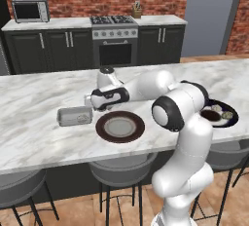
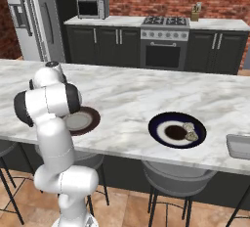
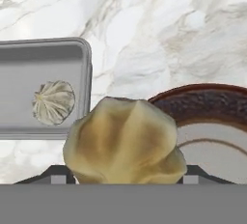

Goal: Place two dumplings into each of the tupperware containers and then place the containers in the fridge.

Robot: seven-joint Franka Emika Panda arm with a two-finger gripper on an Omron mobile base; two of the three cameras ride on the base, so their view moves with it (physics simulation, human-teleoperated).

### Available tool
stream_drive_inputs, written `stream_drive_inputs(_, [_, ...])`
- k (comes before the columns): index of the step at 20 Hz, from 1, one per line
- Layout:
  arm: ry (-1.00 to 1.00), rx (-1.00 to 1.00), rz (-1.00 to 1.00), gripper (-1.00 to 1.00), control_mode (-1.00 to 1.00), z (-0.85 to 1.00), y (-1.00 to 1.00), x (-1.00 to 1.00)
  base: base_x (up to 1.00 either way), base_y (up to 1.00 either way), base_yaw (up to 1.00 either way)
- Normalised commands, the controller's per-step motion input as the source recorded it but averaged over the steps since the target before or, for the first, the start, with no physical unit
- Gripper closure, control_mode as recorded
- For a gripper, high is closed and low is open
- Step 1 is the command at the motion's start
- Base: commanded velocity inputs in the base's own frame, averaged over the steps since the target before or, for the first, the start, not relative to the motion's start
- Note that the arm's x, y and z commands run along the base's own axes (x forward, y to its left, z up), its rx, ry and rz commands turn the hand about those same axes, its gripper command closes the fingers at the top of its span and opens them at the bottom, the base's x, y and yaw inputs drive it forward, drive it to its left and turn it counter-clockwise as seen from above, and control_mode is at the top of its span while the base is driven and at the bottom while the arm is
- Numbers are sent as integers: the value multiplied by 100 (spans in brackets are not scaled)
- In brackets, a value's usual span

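Kitchen island and back wall, off-task items

A white marble counter carries a brown-rimmed plate near its front edge and a dark blue-rimmed plate further right. Grey stools stand under the near edge. Along the far brick wall sit a microwave, a stove with a black oven, dark cabinets and a knife block.

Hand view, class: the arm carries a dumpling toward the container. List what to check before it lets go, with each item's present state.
1. Dumpling between the fingers: ok.
2. Dumpling over the container: not ok, it hangs beside it, above the counter.
3. Room left in the container: ok, one dumpling inside.
4. Brown plate bare: ok.
5. Dumplings left on the dark plate: ok, two.
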Motion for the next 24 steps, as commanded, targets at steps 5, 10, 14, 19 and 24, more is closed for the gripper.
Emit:
stream_drive_inputs(5, [0,0,4,100,-100,-8,90,31,0,0,0])
stream_drive_inputs(10, [2,0,2,100,-100,-6,72,27,0,0,0])
stream_drive_inputs(14, [0,0,0,100,-100,-9,46,26,0,0,0])
stream_drive_inputs(19, [0,0,0,100,-100,-32,24,25,0,0,0])
stream_drive_inputs(24, [1,0,0,100,-100,-28,13,12,0,0,0])
